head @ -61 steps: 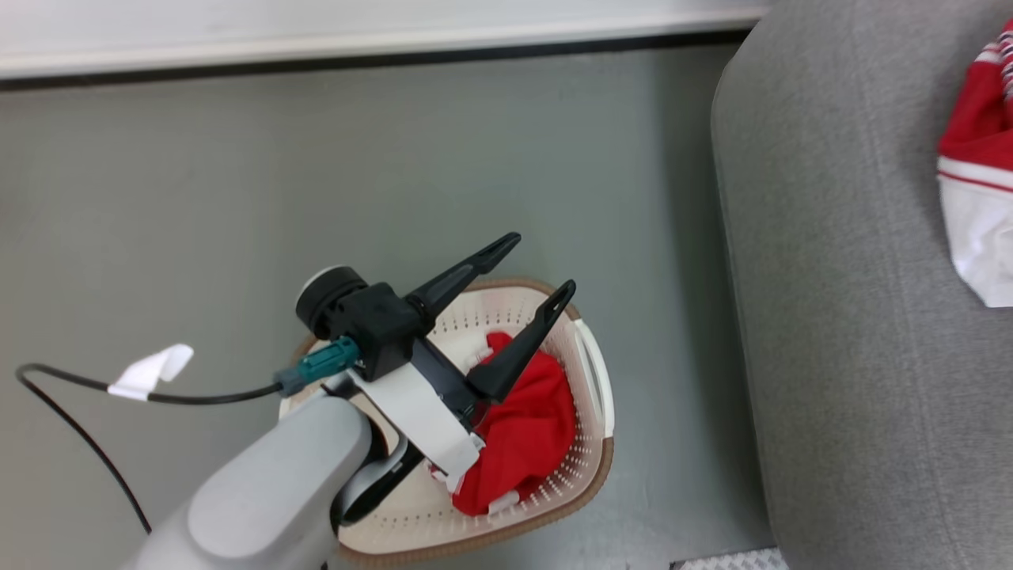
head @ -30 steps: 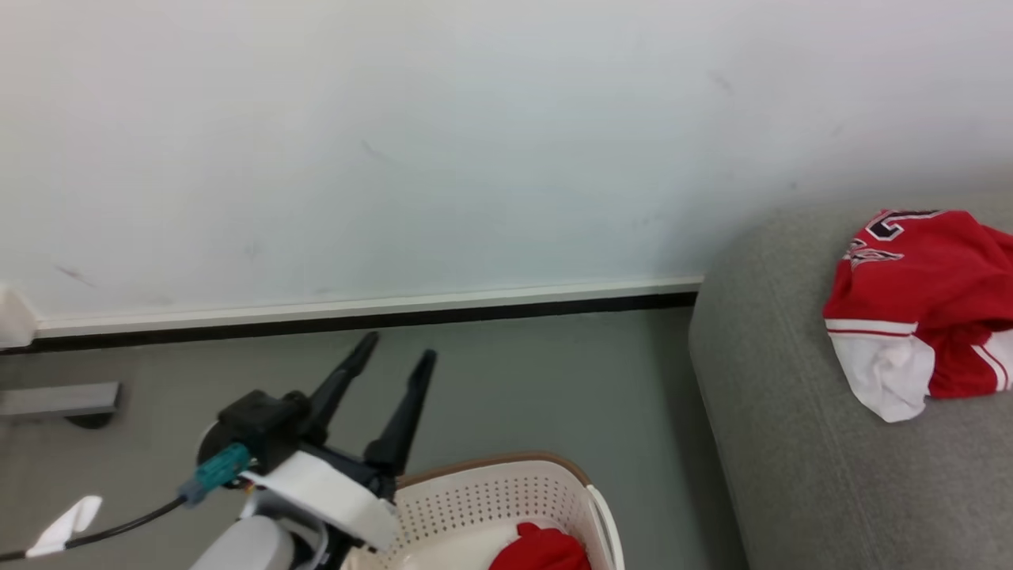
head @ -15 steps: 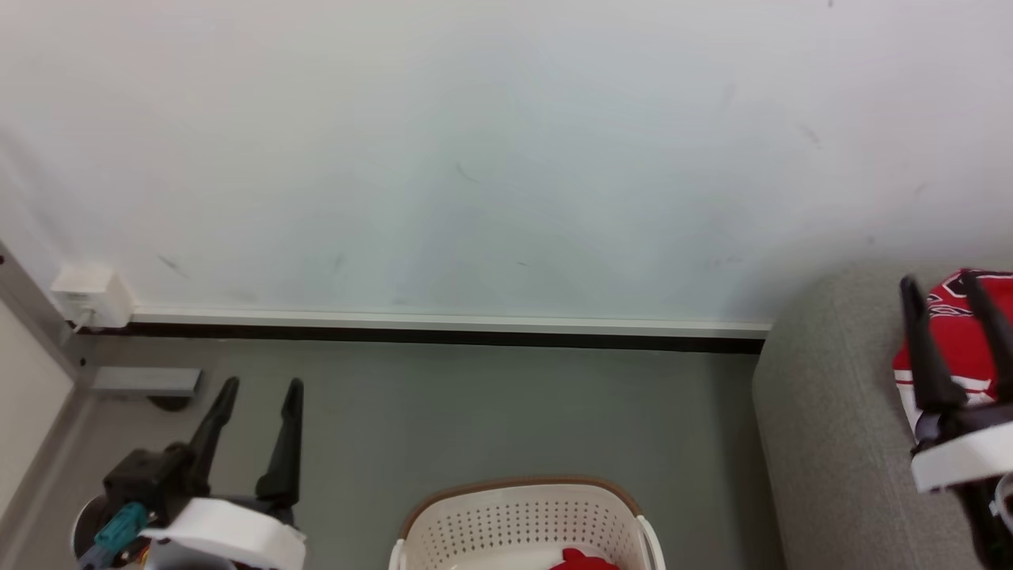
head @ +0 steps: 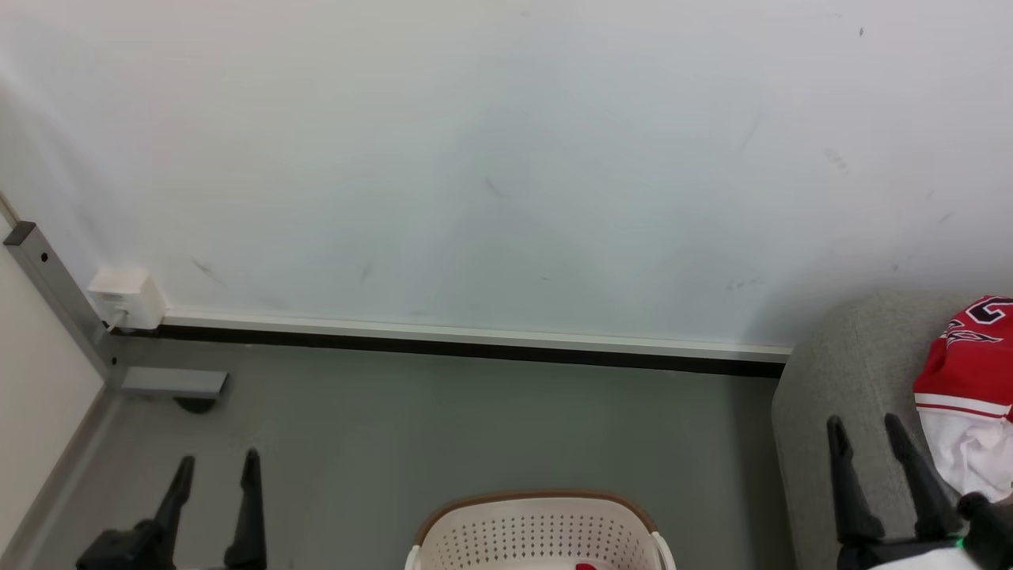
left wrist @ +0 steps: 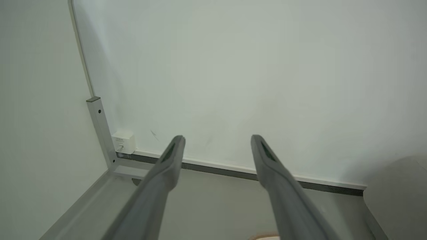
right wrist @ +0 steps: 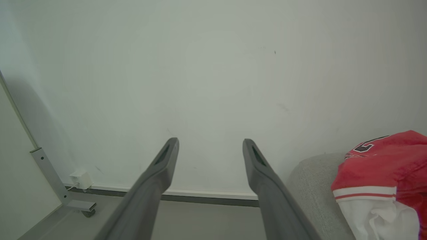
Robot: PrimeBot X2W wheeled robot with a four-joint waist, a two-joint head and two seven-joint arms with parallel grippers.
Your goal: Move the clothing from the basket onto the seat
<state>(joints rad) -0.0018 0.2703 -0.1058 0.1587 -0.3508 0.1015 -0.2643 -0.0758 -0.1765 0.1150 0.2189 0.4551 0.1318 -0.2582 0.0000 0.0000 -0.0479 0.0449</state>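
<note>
Head view shows left tool (head: 220, 457) and right tool (head: 863, 419) both spread wide, empty, touching nothing; basket (head: 538, 534) and red garment (head: 969, 372) on sofa (head: 823, 372) are cut off by frame edges.

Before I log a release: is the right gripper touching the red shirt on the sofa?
Apart. Right wrist view: bare sofa shows between right gripper and red shirt.

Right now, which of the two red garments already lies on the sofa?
The red garment with white trim and dark numerals, lying on the sofa; the other shows as a red scrap in the basket.
</note>
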